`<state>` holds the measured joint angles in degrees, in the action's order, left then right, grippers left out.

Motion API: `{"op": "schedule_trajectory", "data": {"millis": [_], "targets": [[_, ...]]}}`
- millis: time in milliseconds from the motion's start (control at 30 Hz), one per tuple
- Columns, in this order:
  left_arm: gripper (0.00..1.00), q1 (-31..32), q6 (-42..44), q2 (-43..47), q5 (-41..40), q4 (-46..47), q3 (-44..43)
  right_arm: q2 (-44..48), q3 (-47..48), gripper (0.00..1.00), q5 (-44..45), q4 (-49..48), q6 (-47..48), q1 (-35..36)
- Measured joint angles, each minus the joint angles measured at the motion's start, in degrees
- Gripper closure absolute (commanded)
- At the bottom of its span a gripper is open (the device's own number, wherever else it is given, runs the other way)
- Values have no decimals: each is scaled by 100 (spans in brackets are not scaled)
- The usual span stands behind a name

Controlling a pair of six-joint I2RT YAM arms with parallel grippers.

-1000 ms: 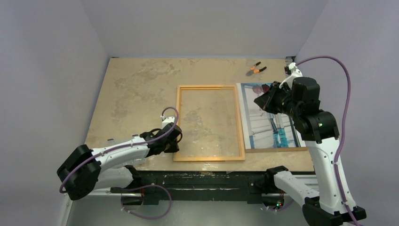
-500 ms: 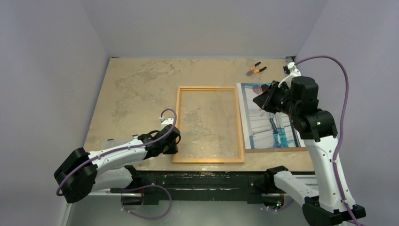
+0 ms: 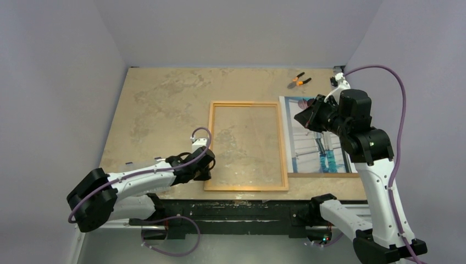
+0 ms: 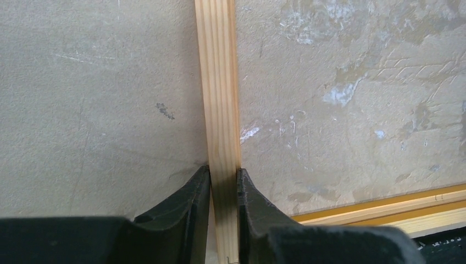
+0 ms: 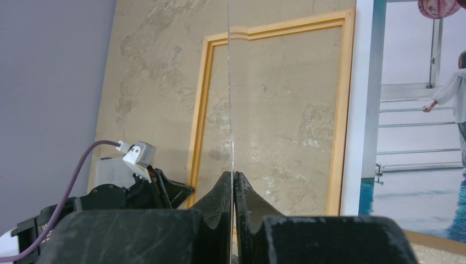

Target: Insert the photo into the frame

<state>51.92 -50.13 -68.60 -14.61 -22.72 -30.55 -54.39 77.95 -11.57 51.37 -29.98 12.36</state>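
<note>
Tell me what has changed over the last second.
The left claw, clamped on the left rail of the frame, dragged the frame slightly right, toward the photo. Nothing was taken hold of or let go. The right claw stayed shut on a clear sheet above the photo's left part. The photo was nudged slightly right by the frame; the pliers did not visibly move.

A robotics lab test cell: plain lavender panels (image 3: 236, 33) box in the stained beige table (image 3: 165, 104) on three sides, a black rail (image 3: 236, 212) at the table's near edge carries two cabled robot arms (image 3: 143, 176), and pliers (image 3: 299, 81) lie near its far right corner.
</note>
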Motion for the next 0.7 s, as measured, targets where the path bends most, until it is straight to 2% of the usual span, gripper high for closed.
{"op": "schedule_trajectory", "data": {"millis": [100,167,233,333,700], "targets": [[35,17,-4,37,33,-9,0,-2,0,100,-2,0,0,0],[21,70,22,149,107,-31,-4,-11,0,100,-2,0,-2,0],[14,105,22,264,190,-125,-4,-26,0,100,-2,-2,0,0],[8,105,22,422,278,-306,-2,-52,0,100,-2,-2,0,0],[8,85,153,925,568,-522,-129,-20,-328,100,-286,-350,-2,0]]}}
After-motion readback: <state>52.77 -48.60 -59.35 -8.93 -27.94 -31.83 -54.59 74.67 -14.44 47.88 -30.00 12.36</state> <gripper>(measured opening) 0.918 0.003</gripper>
